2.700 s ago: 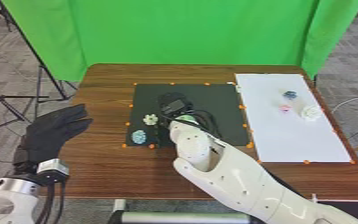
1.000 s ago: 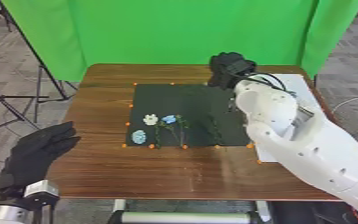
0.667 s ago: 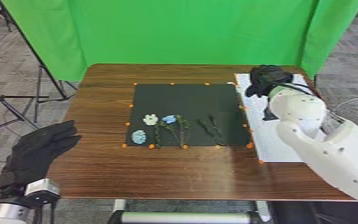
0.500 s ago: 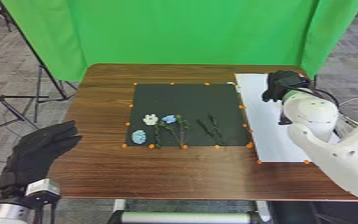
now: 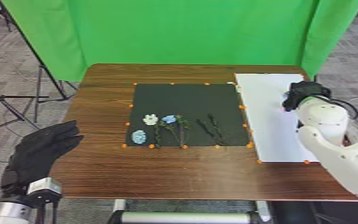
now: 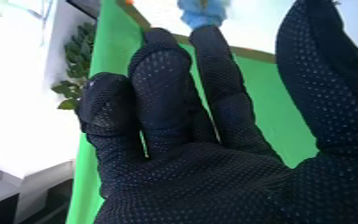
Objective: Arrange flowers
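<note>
My right hand [image 5: 307,93] hangs above the white sheet [image 5: 269,132] at the right of the wooden surface [image 5: 162,172], thumb and fingers apart with nothing between them. Just past my fingertips, in the right wrist view, sits a blue flower [image 6: 202,12]; whether I touch it, I cannot tell. A spot of pink, likely another bloom [image 5: 286,108], peeks out beside my glove.

On the black mat [image 5: 175,95], the arrangement looks partly built: a white flower [image 5: 151,119] and a small blue bloom [image 5: 169,119] lie at the upper ends of stems, a pale blue flower head [image 5: 139,136] lies beside them, and dark green sprigs [image 5: 214,126] to the right seem to wait for blossoms. My left hand [image 5: 35,150] is at the left edge of the surface, fingers relaxed and empty.

The step at hand, I judge, is picking up that blue flower. I should lower until thumb and fingertips straddle it, then close gently low on its base, since petals may crush or slip under a hard pinch. The approach wants to be steep and slow, or my knuckles could nudge the pink neighbor. A straight lift should keep the flower from dragging over the sheet on its way to the sprigs.
</note>
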{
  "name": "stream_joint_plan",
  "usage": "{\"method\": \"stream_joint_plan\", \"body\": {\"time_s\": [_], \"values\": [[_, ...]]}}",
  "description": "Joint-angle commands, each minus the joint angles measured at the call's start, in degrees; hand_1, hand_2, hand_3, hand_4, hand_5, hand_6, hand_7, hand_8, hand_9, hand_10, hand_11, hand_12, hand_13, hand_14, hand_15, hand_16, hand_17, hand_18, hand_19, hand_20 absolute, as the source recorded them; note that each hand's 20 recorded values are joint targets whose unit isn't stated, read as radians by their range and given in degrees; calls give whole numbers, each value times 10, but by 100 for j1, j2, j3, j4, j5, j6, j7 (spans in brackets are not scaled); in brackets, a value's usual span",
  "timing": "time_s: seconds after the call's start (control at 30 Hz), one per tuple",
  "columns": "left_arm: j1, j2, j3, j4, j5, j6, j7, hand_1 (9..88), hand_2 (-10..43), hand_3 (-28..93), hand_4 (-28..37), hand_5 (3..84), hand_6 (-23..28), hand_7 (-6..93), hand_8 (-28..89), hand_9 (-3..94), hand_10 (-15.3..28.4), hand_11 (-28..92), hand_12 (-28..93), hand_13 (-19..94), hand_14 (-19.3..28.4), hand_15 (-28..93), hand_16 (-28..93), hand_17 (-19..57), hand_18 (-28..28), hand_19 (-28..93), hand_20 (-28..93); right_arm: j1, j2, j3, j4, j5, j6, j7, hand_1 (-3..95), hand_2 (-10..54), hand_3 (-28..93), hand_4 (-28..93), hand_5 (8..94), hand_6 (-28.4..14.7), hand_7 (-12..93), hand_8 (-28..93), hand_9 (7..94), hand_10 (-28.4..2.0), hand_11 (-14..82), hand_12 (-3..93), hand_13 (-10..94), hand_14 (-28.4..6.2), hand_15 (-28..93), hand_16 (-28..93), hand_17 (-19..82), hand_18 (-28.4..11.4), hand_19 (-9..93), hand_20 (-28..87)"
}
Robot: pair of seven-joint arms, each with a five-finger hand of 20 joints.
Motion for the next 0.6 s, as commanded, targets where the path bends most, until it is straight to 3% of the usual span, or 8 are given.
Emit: {"method": "stream_joint_plan", "body": {"time_s": [0.03, 0.13, 0.23, 0.5, 0.6], "values": [[-102, -36, 74, 18, 20, -52, -74, 280, 44, 823, -148, 486, 139, 176, -95, 395, 223, 325, 97, 273, 284, 626, -142, -89, 243, 591, 149, 45, -157, -209, 109, -68, 73, 136, 347, -95, 840, -272, 518, -68, 167, -99, 521, -191, 143, 166, 665, -100, 790, 179, 491, -166, 932, 288], [-262, -26, 204, 66, 11, -56, -98, 280, 44, 823, -147, 485, 139, 177, -95, 395, 223, 326, 96, 273, 284, 626, -142, -89, 243, 592, 148, 112, -182, -320, 207, -69, 113, 219, 349, -95, 840, -273, 519, -67, 168, -99, 522, -191, 144, 165, 665, -100, 790, 179, 492, -166, 932, 288], [-316, -5, 233, 80, 40, -106, -102, 280, 44, 823, -148, 485, 139, 177, -95, 395, 224, 327, 96, 273, 284, 627, -143, -89, 243, 593, 146, 148, -250, -350, 289, -113, 119, 217, 350, -95, 840, -274, 520, -67, 169, -99, 525, -191, 144, 165, 666, -99, 789, 179, 493, -166, 932, 287], [-182, 45, 157, 61, -14, -62, 25, 280, 44, 823, -149, 485, 139, 178, -96, 395, 223, 328, 96, 274, 284, 628, -144, -89, 243, 595, 142, 205, -309, -474, 470, -188, 246, 334, 358, -94, 833, -277, 530, -64, 174, -101, 540, -183, 151, 164, 670, -98, 788, 178, 494, -166, 932, 287], [-209, 47, 183, 73, 0, -74, -18, 280, 44, 823, -148, 485, 139, 179, -96, 395, 223, 329, 96, 274, 284, 628, -144, -90, 243, 595, 141, 184, -256, -608, 525, -429, 507, 364, 394, -77, 825, -277, 594, -41, 205, -114, 623, -151, 187, 165, 703, -83, 773, 177, 512, -163, 932, 287]]}}
